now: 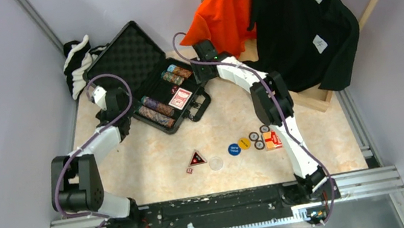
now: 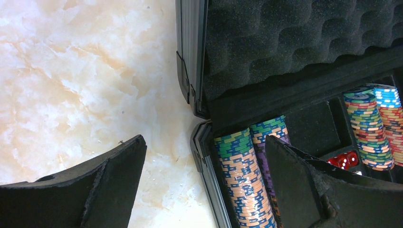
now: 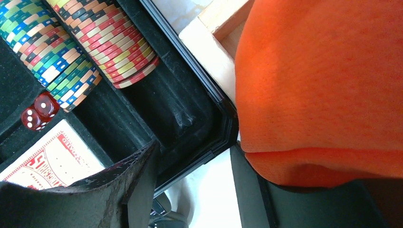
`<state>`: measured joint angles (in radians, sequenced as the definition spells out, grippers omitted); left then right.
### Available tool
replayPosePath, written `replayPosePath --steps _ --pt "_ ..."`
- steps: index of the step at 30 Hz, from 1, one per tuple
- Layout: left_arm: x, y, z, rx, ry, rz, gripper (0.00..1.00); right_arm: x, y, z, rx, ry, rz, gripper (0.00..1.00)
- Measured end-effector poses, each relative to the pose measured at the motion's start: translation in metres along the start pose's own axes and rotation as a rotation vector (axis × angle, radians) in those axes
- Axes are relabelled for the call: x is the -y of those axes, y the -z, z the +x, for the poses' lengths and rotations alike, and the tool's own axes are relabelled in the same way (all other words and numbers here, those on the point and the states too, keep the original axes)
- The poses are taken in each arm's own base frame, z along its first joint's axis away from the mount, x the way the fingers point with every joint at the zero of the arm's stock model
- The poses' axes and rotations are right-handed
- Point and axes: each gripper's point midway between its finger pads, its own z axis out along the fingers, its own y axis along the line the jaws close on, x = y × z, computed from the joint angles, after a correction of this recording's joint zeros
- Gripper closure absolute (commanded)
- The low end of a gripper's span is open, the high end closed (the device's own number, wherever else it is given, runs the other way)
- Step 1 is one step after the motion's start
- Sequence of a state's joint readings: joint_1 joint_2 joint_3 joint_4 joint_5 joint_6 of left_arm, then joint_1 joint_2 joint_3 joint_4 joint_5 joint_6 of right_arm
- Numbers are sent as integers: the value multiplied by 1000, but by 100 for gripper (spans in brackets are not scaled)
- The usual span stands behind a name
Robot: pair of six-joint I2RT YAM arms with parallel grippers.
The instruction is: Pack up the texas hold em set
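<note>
The worktop (image 1: 145, 159) carried the open briefcase (image 1: 129, 58) at its far left, with the foam lid propped back toward a striped cloth (image 1: 76, 63). An orange shirt (image 1: 226, 12) and a black shirt (image 1: 303, 30) hung over the far right. The orange hem was draped close over the case's right corner.

The left hand (image 2: 204, 147) was spread wide across the case's near-left corner and nothing was gripped. The right hand (image 3: 194, 152) was set astride the opposite corner, one finger over the lining and one outside under the orange hem. Its jaws were parted and nothing was seen to be held.

Packing was judged partly done. Rows of chips (image 1: 156, 110) and a red card deck (image 1: 180, 98) were seated in the case. Loose chips (image 1: 259, 140), a small orange box (image 1: 272, 140), a blue disc (image 1: 234, 149), a yellow disc (image 1: 244, 142), a clear disc (image 1: 215, 163) and the triangle (image 1: 197, 158) lay on the near worktop, well apart from the case.

The next move was judged to call for the right hand to be closed on the case's rim. Bare worktop lay between the loose pieces and the case.
</note>
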<state>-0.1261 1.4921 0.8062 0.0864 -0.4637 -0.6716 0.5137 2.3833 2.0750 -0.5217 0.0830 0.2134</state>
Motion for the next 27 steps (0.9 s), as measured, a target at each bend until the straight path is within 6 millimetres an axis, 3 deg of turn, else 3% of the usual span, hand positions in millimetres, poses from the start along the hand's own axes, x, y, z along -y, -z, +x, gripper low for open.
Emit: replayPosePath --steps 5,10,11,27 --pt "-1 0 -1 7 -7 3 0 0 -2 0 3 -11 -5 58" --pt "-4 0 0 11 -12 -1 0 6 -2 -2 8 -70 20 98" --pt "-4 0 0 12 -13 -2 0 8 -2 -3 10 -91 22 100" --pt "-10 2 2 14 -17 -11 0 12 5 2 99 -172 18 100"
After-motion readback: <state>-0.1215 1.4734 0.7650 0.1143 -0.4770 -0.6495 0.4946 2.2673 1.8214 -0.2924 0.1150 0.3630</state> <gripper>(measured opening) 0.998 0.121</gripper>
